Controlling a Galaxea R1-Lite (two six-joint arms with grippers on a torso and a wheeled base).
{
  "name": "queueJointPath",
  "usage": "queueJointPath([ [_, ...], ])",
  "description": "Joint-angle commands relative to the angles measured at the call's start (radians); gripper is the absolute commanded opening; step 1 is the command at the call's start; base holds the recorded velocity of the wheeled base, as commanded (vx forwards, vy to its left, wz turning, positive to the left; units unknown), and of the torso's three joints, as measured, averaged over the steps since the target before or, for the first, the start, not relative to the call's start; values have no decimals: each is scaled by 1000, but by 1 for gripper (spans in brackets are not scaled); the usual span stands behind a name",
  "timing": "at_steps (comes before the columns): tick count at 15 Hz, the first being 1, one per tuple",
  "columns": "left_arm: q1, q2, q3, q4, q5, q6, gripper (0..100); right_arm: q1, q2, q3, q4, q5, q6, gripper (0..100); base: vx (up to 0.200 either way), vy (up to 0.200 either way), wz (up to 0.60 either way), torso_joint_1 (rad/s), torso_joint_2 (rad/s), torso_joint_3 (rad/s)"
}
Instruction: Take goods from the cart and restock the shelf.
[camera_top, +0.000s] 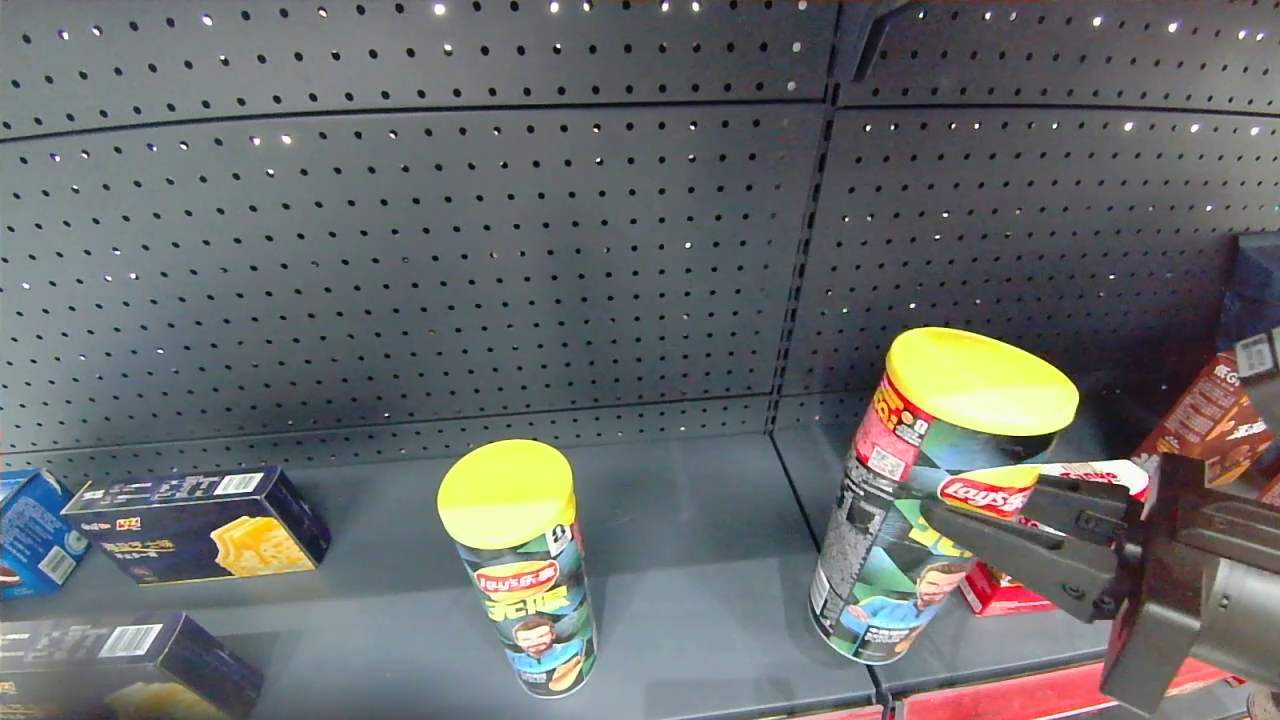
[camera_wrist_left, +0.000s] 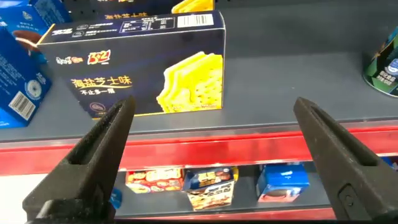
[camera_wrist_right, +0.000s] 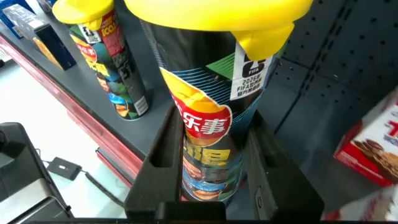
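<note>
R claw clamps the tall chip can w/ yellow plastic lid, upright at 4 o'clock, base above the front of the grey metal shelf. Twin yellow-lidded can stands well apart at its 9. L claw gapes wide, facing a dark-blue cardboard cracker box at shelf edge.

The dark grey shelf (perforated back panel behind) carries one upright yellow-lidded can mid-shelf; the right claw holds another above the shelf, nearer the right edge. Two cracker boxes lie at the left edge.
</note>
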Motion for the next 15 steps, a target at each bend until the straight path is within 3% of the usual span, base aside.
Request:
queueJointPath([
  [1, 1, 4, 0, 0, 1, 0, 100, 0, 52, -37, -1, 4, -1, 0, 0, 0, 0, 0, 0, 0],
  [2, 1, 4, 0, 0, 8, -3, 100, 2, 53, -44, -1, 7, -1, 0, 0, 0, 0, 0, 0, 0],
  [4, 1, 4, 0, -2, 108, -12, 100, 2, 58, -43, -1, 7, 1, 0, 0, 0, 0, 0, 0, 0],
  [7, 1, 4, 0, -2, 80, -4, 100, 5, 59, -57, -1, 9, 1, 0, 0, 0, 0, 0, 0, 0],
  [9, 1, 4, 0, 0, -9, 14, 100, 5, 61, -66, -1, 26, 1, 0, 0, 0, 0, 0, 0, 0],
  [15, 1, 4, 0, 0, -9, 11, 100, 5, 72, -89, -1, 39, 1, 0, 0, 0, 0, 0, 0, 0],
])
